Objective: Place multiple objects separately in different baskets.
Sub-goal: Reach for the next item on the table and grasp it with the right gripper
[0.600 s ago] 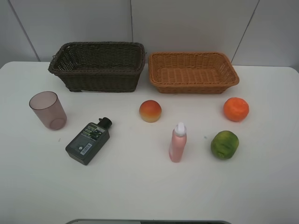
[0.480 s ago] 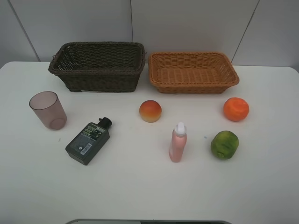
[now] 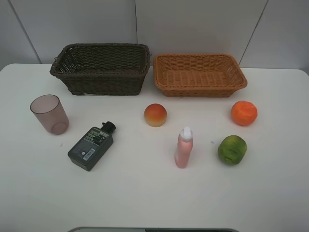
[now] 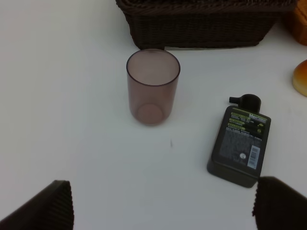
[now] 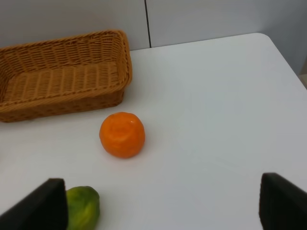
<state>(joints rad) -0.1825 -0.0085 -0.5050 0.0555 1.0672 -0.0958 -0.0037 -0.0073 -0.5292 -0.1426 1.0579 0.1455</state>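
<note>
**White tabletop, grey panel wall: six items out on the table, both claws spread wide**

White table (image 3: 145, 198), matte and plain, runs back to a pale grey panel wall (image 3: 193, 24) with thin dark seams, one upright and the others slanted. At the wall end of the table two woven baskets sit side by side, very close; cannot tell if they touch. Dark brown basket (image 3: 101, 84) is on the left and deeper. Orange-tan basket (image 3: 198, 91) is on the right and shallower.

All six items sit on the bare table in front of the baskets, outside them.
- **Left half:** purplish cup (image 3: 49, 114) upright, mouth up, near the left edge. Dark flat bottle (image 3: 91, 147) lies label-up near it, cap pointing toward the baskets.
- **Middle:** peach (image 3: 155, 115) sits alone in front of the gap between the baskets. Pink bottle (image 3: 184, 147) stands upright with its white cap on, nearer the front.
- **Right half:** orange (image 3: 244, 113) sits in front of the tan basket's right corner. Green fruit (image 3: 232, 150) is nearer the front, near the pink bottle, apart from it.

Left gripper (image 4: 165, 211) hangs over the table on the near side of the cup and dark bottle, jaws spread wide, gripping nothing. Only its ribbed dark fingertips (image 4: 53, 206) show. Right gripper (image 5: 163, 208) is likewise spread wide with bare table between the jaws, close to the orange and green fruit.
</note>
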